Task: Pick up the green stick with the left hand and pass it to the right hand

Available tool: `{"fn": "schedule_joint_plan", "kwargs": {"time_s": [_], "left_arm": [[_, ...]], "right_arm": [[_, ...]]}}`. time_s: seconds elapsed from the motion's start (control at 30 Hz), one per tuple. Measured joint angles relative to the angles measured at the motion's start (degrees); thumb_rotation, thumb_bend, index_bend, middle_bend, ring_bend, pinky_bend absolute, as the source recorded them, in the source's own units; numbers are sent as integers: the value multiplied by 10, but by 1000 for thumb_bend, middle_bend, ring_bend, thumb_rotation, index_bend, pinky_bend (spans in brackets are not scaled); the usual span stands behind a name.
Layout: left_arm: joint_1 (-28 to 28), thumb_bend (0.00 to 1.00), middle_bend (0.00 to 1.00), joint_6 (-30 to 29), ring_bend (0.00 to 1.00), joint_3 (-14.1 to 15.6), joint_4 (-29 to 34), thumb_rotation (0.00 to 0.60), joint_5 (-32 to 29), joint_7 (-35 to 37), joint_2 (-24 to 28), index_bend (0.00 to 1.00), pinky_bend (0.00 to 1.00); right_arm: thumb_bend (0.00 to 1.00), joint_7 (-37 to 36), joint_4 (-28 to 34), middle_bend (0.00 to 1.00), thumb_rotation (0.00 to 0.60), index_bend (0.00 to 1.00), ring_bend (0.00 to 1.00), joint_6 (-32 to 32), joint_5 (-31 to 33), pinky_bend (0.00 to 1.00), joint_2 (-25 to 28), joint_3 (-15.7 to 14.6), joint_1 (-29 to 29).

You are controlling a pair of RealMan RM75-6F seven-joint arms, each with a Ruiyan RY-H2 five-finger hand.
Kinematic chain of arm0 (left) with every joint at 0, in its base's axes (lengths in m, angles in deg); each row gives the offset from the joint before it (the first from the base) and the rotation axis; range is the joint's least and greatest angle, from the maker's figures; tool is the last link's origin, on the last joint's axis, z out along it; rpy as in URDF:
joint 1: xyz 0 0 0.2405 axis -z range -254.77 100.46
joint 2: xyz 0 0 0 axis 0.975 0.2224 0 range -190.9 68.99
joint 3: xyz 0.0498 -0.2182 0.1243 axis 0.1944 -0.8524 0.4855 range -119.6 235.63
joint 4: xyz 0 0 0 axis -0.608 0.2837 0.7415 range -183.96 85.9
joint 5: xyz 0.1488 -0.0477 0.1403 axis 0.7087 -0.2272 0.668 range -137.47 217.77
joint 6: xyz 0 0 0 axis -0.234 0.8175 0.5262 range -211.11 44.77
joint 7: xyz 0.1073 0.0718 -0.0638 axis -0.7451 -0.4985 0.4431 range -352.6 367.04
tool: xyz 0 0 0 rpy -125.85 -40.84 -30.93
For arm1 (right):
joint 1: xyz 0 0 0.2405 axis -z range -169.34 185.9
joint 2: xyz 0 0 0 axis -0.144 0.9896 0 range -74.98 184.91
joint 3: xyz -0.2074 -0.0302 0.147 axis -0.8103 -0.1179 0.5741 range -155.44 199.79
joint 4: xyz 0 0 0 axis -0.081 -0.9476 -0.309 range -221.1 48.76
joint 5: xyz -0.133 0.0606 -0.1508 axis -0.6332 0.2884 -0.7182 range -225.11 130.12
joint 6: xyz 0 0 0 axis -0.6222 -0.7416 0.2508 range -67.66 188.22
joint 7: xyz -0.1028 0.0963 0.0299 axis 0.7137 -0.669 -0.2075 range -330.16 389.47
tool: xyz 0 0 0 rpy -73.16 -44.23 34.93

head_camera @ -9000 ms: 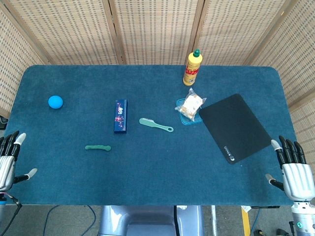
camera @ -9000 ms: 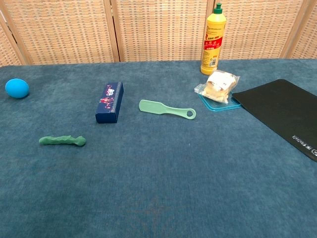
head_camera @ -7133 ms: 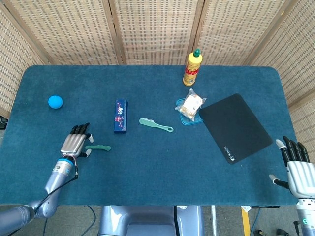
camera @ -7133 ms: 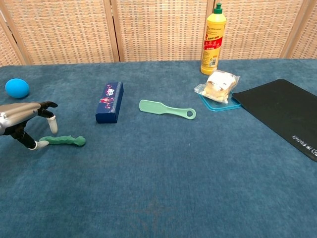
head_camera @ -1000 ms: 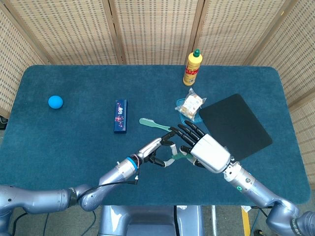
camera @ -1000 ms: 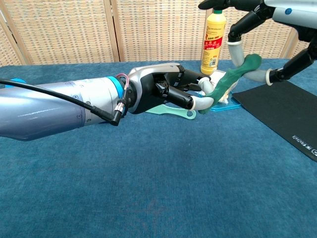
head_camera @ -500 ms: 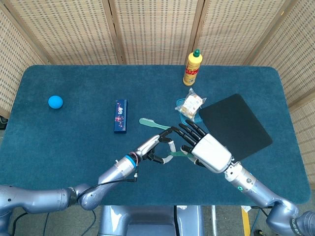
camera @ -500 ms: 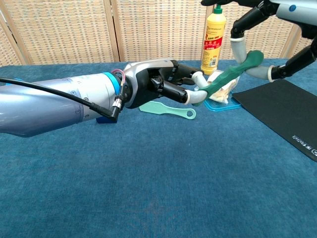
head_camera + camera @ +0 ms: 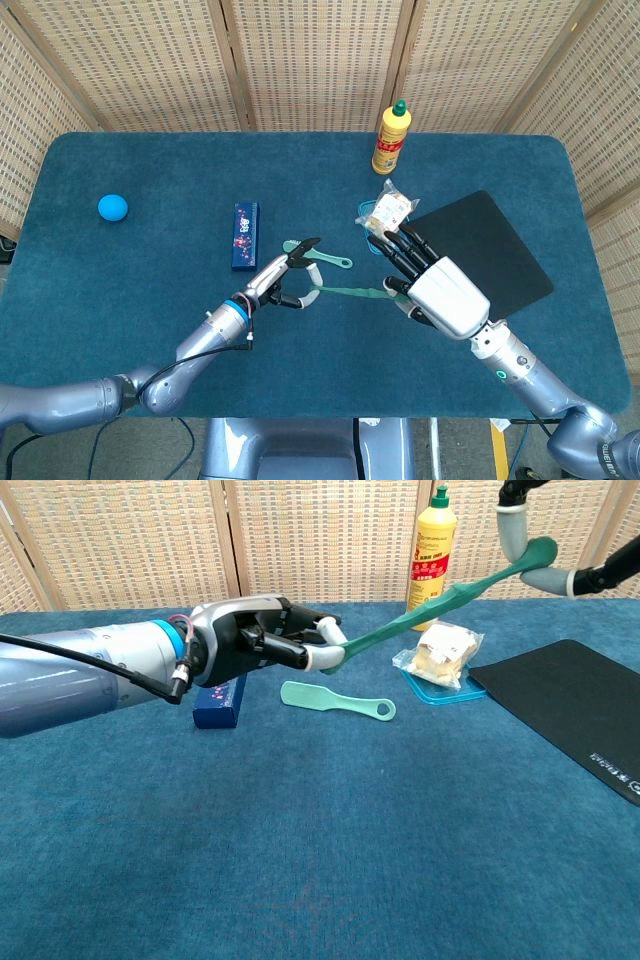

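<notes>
You are mid-handover: the green stick hangs above the table's middle, pinched by left hand fingers and seemingly by right hand fingers, so next release the left.

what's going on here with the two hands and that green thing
The robot is mid-handover. Its left hand pinches one end of the green stick above the table, and the right hand pinches the other end, so both hold it at once. The stick looks stretched thin between them. The left hand has not let go.
</notes>
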Motion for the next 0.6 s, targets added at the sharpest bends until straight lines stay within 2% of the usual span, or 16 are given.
{"fn": "schedule_joint_plan", "kwargs": {"time_s": [0.33, 0.6], "left_arm": [[-43, 574, 0, -2, 0, 4, -8, 600, 28, 48, 65, 771, 0], [-82, 575, 0, -1, 0, 5, -16, 600, 61, 130, 118, 771, 0]], "right_arm": [[617, 3, 7, 95, 600, 773, 0, -17, 23, 0, 25, 13, 14], [616, 9, 4, 95, 600, 773, 0, -26, 33, 0, 39, 21, 22]]}}
